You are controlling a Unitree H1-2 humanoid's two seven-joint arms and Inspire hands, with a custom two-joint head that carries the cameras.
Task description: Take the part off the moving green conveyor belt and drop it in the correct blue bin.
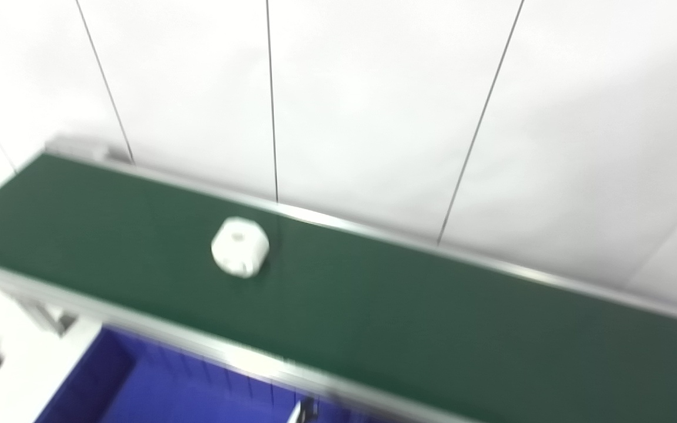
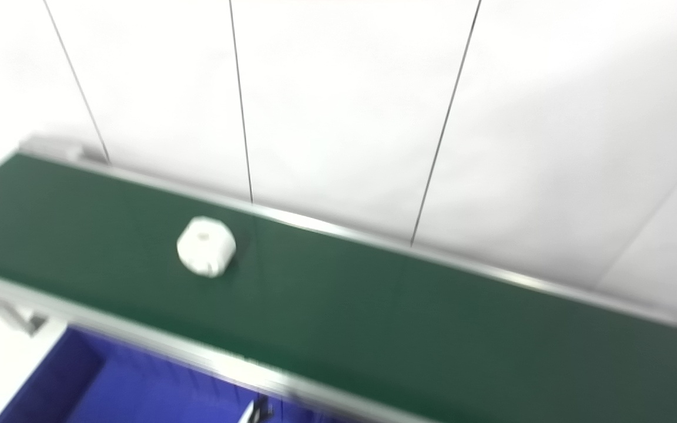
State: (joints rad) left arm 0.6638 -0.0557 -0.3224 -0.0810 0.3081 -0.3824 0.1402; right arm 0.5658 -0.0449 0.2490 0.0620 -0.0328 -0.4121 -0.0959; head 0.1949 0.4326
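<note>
Blurred picture here, both head cameras soft with motion, but the layout reads well enough. The green conveyor belt (image 1: 374, 305) runs on a slant across the frame, high at the left and dropping toward the lower right, edged by a silver metal rail (image 1: 209, 346) on the near side and another along the far side. And there is the part (image 1: 240, 247): a small white chunky piece, roughly rounded with flattened sides and a little round recess on its top face, sitting flat on the belt toward the left half, closer to the far rail than the near one. It lies alone on the green, touching nothing else. Below the near rail, a blue bin (image 1: 138, 388) shows at the bottom left, its inner wall ribbed; how it is divided I cannot tell. Behind the belt stands a white panelled wall (image 1: 374, 106) with thin dark seams. Neither hand is in either view, so whether they are wide, narrow or holding anything, I cannot tell.
</note>
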